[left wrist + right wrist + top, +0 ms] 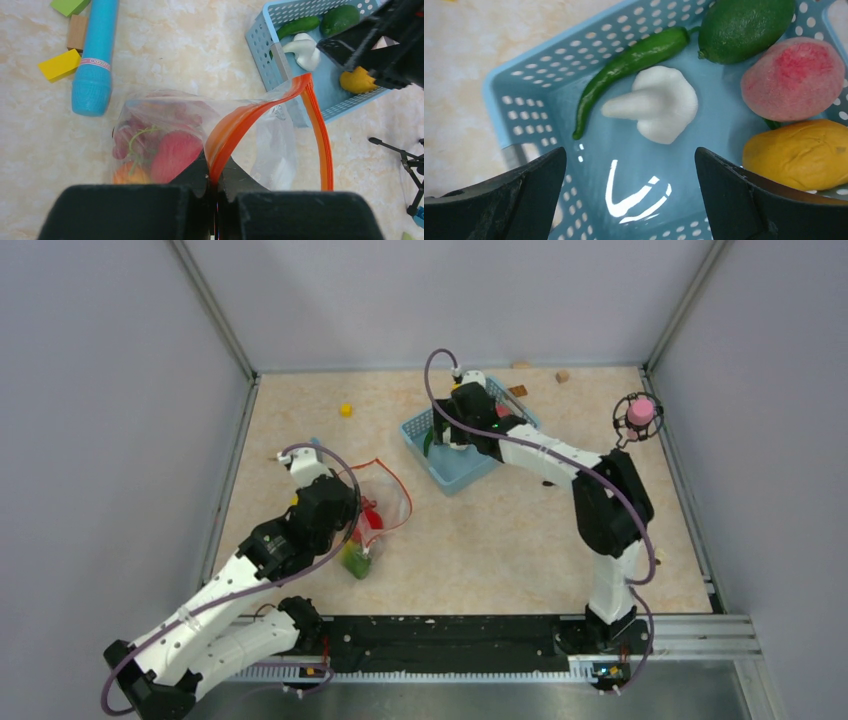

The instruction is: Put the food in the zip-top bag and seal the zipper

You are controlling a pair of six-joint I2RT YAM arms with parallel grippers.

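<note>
— So, which step is this?

— Loading. Left gripper (216, 184) is pinched onto the orange-red zipper (235, 127), holding the zip-top bag (272, 145) agape beside the basket (524, 100). Grapes (124, 142) are inside.

— Right side?

— Right gripper (629, 162) is spread wide and empty, poised over the basket. Chili (629, 60), peach (793, 79) and mango (801, 155) lie below. Next, I'd judge: descend, close on one piece, carry it across.

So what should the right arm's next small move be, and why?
Probably lower the right gripper onto the white garlic piece and close: its jaws are open right above it in the basket, while the left gripper holds the zip-top bag open by its zipper.
</note>
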